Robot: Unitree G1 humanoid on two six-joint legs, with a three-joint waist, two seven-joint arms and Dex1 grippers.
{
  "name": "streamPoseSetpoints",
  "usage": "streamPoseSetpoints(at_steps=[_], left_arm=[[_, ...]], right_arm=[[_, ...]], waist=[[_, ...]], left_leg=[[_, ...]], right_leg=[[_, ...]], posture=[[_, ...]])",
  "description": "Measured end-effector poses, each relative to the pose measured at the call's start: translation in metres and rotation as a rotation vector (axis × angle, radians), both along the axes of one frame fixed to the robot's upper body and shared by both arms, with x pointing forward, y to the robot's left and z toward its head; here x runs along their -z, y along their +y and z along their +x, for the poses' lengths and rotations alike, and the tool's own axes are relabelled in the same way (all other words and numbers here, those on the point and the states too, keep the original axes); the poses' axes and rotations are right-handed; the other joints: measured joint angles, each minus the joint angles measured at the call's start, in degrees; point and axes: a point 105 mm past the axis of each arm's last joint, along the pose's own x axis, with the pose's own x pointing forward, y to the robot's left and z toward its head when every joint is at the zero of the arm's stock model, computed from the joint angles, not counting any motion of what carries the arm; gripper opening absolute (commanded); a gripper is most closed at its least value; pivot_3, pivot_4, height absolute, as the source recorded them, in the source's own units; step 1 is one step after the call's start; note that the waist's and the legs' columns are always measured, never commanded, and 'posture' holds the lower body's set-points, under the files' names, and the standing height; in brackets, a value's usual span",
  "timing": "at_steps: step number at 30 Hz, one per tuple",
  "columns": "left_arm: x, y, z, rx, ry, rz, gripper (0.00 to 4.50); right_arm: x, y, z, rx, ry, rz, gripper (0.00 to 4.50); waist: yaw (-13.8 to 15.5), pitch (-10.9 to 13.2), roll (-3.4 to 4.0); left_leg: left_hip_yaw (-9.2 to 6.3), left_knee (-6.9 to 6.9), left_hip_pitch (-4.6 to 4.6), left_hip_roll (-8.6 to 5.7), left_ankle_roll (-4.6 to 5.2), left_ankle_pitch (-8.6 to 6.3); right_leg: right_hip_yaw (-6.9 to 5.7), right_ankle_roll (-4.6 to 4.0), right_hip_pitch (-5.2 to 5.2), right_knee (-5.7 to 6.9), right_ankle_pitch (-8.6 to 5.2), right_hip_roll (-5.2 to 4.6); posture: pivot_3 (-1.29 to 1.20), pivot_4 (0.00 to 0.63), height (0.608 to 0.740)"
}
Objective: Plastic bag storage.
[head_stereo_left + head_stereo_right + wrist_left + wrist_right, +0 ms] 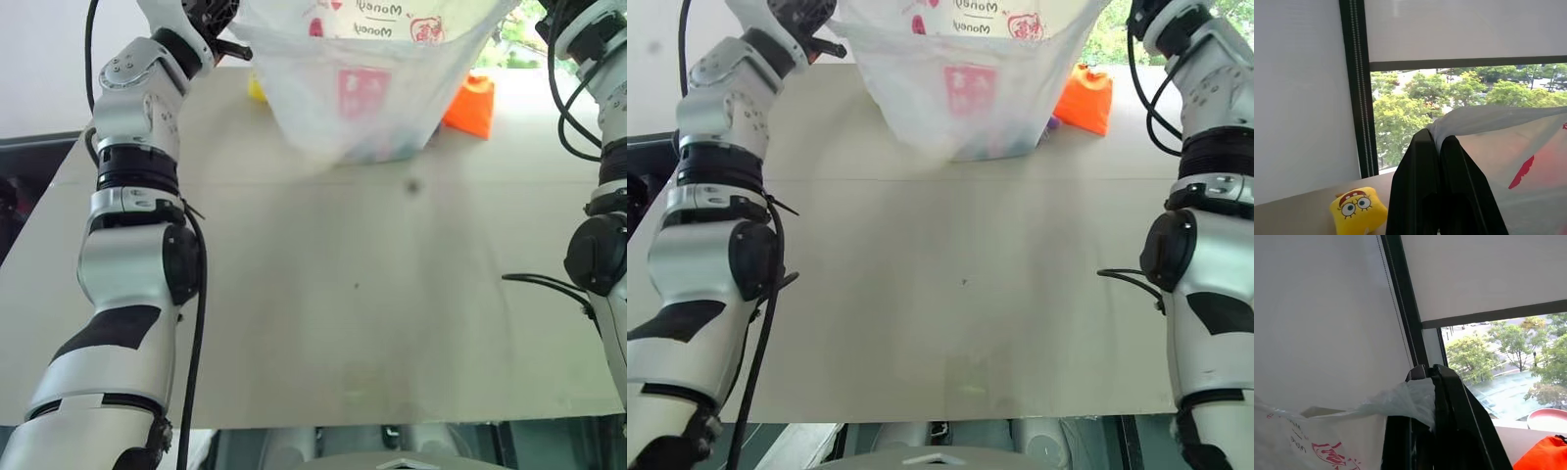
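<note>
Overhead, the plastic bag (367, 69), a large thin translucent white carrier printed with red and pink squares and lettering, hangs stretched between the two raised arms above the far part of the pale beige table (333, 313). Its rounded bottom sags down toward the tabletop, and dim coloured shapes show through the film there.

In the left wrist view the left gripper (1439, 139) has its two black fingers pressed together, with a gathered fold of the bag's rim rising out from between their tips. In the right wrist view the right gripper (1427, 374) is likewise clamped on the bag's opposite rim, a crumpled flap of film draped over the fingertips.

A small yellow square plush toy with a cartoon face (1357, 211) lies on the table just beside the bag on the robot's left. An orange drawstring pouch (1085, 98) sits near the bag on the right. Beyond the table, a window (1469, 98) looks onto green trees.
</note>
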Motion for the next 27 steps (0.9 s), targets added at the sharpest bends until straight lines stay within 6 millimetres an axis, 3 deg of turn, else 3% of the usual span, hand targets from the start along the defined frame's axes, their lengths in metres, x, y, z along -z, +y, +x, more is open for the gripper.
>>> streamPoseSetpoints(at_steps=[2, 3, 4, 5, 6, 8, 9, 11, 13, 16, 18, 21, 27], left_arm=[[0.027, 0.005, -0.002, 0.024, 0.051, 0.01, 1.94], [0.036, 0.007, -0.002, 0.031, 0.071, 0.012, 2.26], [0.05, 0.008, -0.007, 0.063, 0.101, 0.022, 3.04], [0.074, 0.008, -0.016, 0.122, 0.16, 0.03, 3.29], [0.08, 0.007, -0.026, 0.159, 0.165, 0.047, 3.55], [0.101, 0.008, -0.059, 0.254, 0.207, 0.083, 4.42], [0.116, 0.014, -0.073, 0.276, 0.258, 0.087, 4.49], [0.146, 0.026, -0.101, 0.305, 0.389, 0.08, 4.49], [0.186, 0.026, -0.147, 0.376, 0.558, 0.123, 4.49], [0.223, 0.022, -0.191, 0.436, 0.733, 0.174, 4.49], [0.244, 0.024, -0.21, 0.422, 0.815, 0.197, 4.49], [0.268, 0.038, -0.215, 0.285, 0.833, 0.227, 4.49], [0.283, 0.04, -0.206, 0.058, 0.645, 0.22, 4.49]], right_arm=[[0.019, -0.007, -0.007, -0.037, 0.034, -0.037, 1.53], [0.027, -0.009, -0.008, -0.05, 0.052, -0.045, 1.84], [0.045, -0.01, -0.012, -0.076, 0.09, -0.071, 2.65], [0.081, -0.012, -0.015, -0.119, 0.189, -0.091, 2.97], [0.093, -0.01, -0.021, -0.146, 0.214, -0.11, 3.2], [0.121, -0.012, -0.044, -0.21, 0.275, -0.158, 4.18], [0.136, -0.018, -0.054, -0.234, 0.318, -0.163, 4.41], [0.159, -0.022, -0.079, -0.294, 0.392, -0.182, 4.41], [0.183, -0.018, -0.113, -0.385, 0.465, -0.274, 4.41], [0.213, -0.023, -0.131, -0.385, 0.573, -0.34, 4.41], [0.243, -0.032, -0.139, -0.346, 0.674, -0.415, 4.41], [0.28, -0.045, -0.132, -0.219, 0.693, -0.494, 4.41], [0.29, -0.037, -0.115, -0.083, 0.422, -0.531, 4.41]], waist=[[0.01, -0.01, 0.01], [0.01, 0.0, 0.01], [0.0, -0.01, 0.01], [0.07, 0.03, 0.02], [0.02, 0.03, 0.02], [0.06, 0.0, 0.06], [0.12, 0.0, 0.06], [0.29, 0.01, 0.07], [0.47, 0.01, 0.05], [0.62, 0.04, -0.06], [0.9, 0.07, -0.14], [1.43, 0.06, -0.22], [1.65, 0.02, -0.23]], left_leg=[[-0.07, 0.3, 0.01, 0.03, 0.0, 0.0], [-0.09, 0.37, -0.01, 0.04, 0.0, 0.0], [-0.08, 0.4, -0.05, 0.05, 0.0, 0.0], [-0.04, 0.59, -0.15, 0.07, 0.03, 0.02], [-0.03, 0.57, -0.11, 0.08, 0.01, 0.05], [-0.17, 0.58, 0.05, 0.15, 0.0, 0.04], [-0.27, 0.58, 0.08, 0.16, 0.0, 0.04], [-0.29, 0.65, 0.05, 0.18, 0.0, 0.04], [-0.29, 0.7, 0.28, 0.18, 0.01, 0.03], [-0.17, 0.63, 1.36, 0.17, 0.06, 0.0], [-0.09, 0.51, 2.2, 0.12, 0.37, -0.2], [-0.09, 0.48, 2.71, 0.13, 0.48, -0.14], [0.05, 0.5, 2.87, 0.11, 0.62, -0.03]], right_leg=[[0.0, -0.01, 0.01, 0.31, 0.0, 0.0], [0.0, 0.0, 0.02, 0.36, 0.0, 0.0], [0.0, 0.0, 0.02, 0.34, 0.0, 0.0], [0.04, 0.0, 0.02, 0.4, 0.0, 0.0], [0.07, 0.01, 0.03, 0.4, 0.01, 0.01], [0.15, 0.0, 0.16, 0.54, 0.0, 0.0], [0.15, 0.0, 0.16, 0.56, 0.0, 0.01], [0.18, 0.0, 0.12, 0.4, -0.01, 0.03], [0.23, 0.0, 0.33, 0.39, -0.02, 0.04], [0.37, -0.01, 1.33, 0.32, -0.05, 0.08], [0.35, -0.05, 2.12, 0.24, -0.08, 0.07], [0.57, -0.22, 2.41, 0.34, -0.18, 0.14], [1.06, -0.24, 2.42, 0.39, 0.19, 0.33]], posture=[[0.0, 0.15, 0.74], [0.0, 0.15, 0.74], [0.0, 0.15, 0.74], [0.0, 0.15, 0.74], [0.0, 0.15, 0.74], [0.0, 0.15, 0.74], [0.0, 0.15, 0.74], [0.0, 0.15, 0.74], [0.0, 0.15, 0.74], [0.0, 0.15, 0.74], [0.0, 0.15, 0.74], [0.0, 0.15, 0.74], [0.0, 0.15, 0.74]])
